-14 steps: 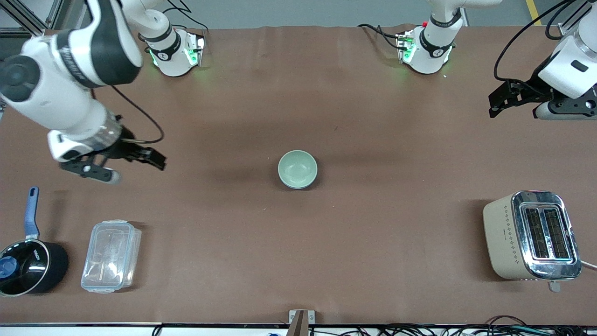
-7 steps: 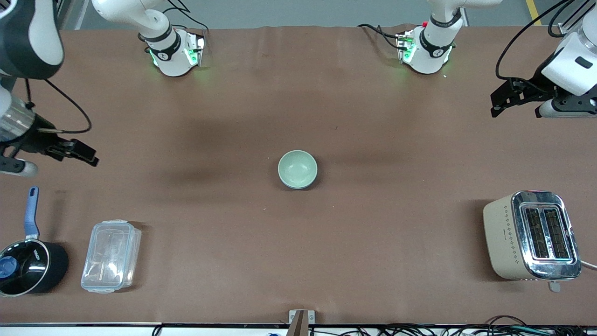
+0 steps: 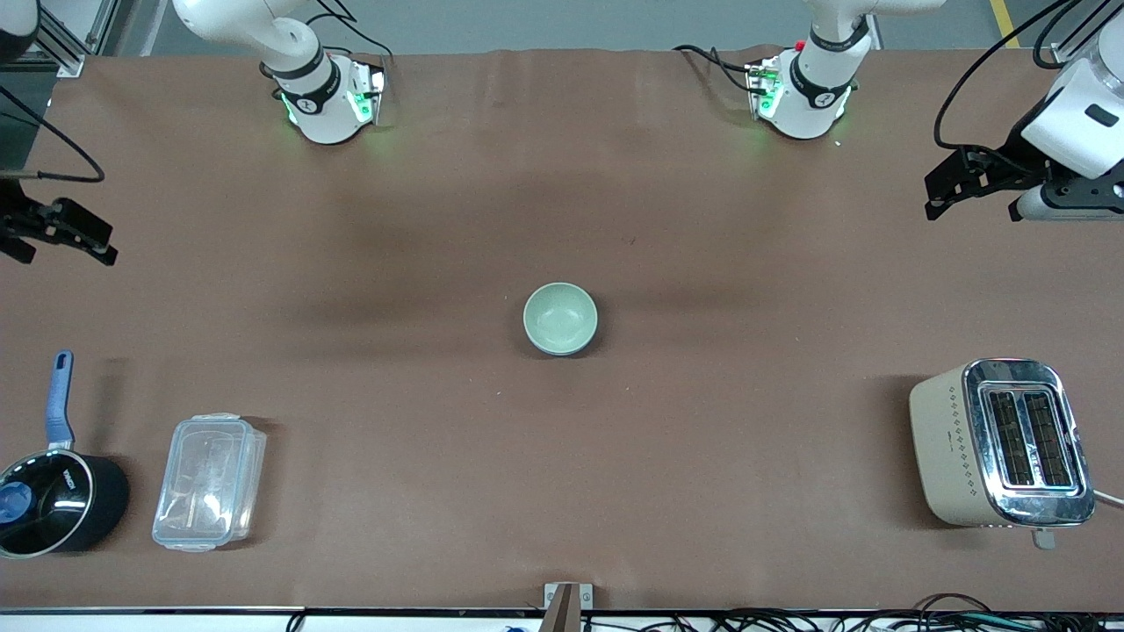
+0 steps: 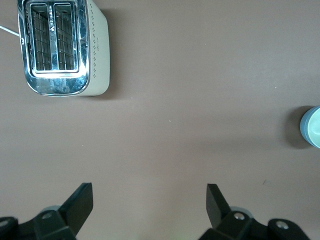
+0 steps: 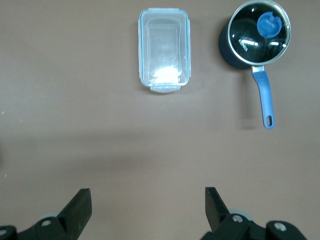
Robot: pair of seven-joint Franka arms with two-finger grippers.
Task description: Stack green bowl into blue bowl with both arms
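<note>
The pale green bowl [image 3: 560, 316] stands mid-table. In the left wrist view its pale inside [image 4: 315, 129] shows at the frame's edge, with a sky-blue outer wall [image 4: 303, 127] around it, so the green bowl sits nested in the blue bowl. My left gripper [image 3: 953, 186] is open and empty, up over the left arm's end of the table; its fingers [image 4: 80, 202] frame bare table. My right gripper [image 3: 68, 233] is open and empty over the right arm's end of the table, with bare table between its fingers [image 5: 216, 205]. Both are well away from the bowls.
A beige and chrome toaster [image 3: 1001, 443] stands at the left arm's end, nearer to the front camera. A clear lidded plastic box [image 3: 209, 481] and a black saucepan with a blue handle [image 3: 53, 500] stand at the right arm's end.
The right arm has swung away from the middle toward its end of the table, its gripper now at the view's edge. The left arm has barely moved. The bowls are unmoved.
</note>
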